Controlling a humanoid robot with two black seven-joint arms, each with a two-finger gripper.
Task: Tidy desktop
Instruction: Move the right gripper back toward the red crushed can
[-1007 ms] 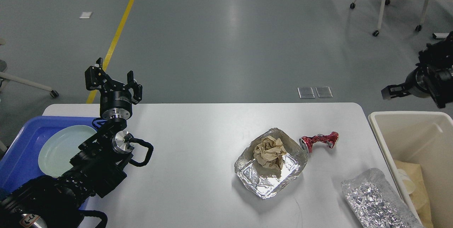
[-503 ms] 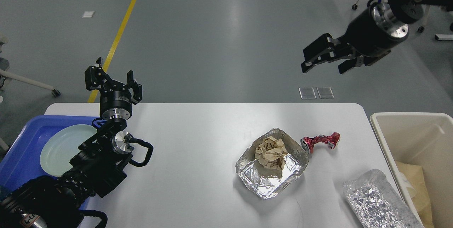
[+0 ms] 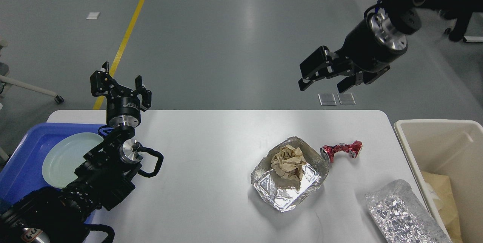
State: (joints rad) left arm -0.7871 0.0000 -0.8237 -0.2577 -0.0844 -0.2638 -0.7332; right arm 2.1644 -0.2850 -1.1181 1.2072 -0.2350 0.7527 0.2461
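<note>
The white desktop [image 3: 211, 148] fills the lower view. On it lie a square foil tray [image 3: 288, 182] holding a crumpled brown paper ball [image 3: 288, 161], a crushed red can [image 3: 341, 150] just right of the tray, and a crumpled foil piece [image 3: 400, 213] at the front right. My left gripper [image 3: 120, 82] is open and empty, raised above the desk's back left corner. My right gripper [image 3: 325, 79] is open and empty, held high beyond the desk's back edge, above and behind the can.
A blue tray [image 3: 22, 156] with a pale green plate [image 3: 66, 156] sits at the left edge. A cream bin [image 3: 434, 133] holding brown paper stands off the right edge. A wheeled chair leg [image 3: 26, 90] shows at far left.
My right arm swung up from the right, over the bin, and then moved left toward the can's side. The left arm and the objects stayed put.
</note>
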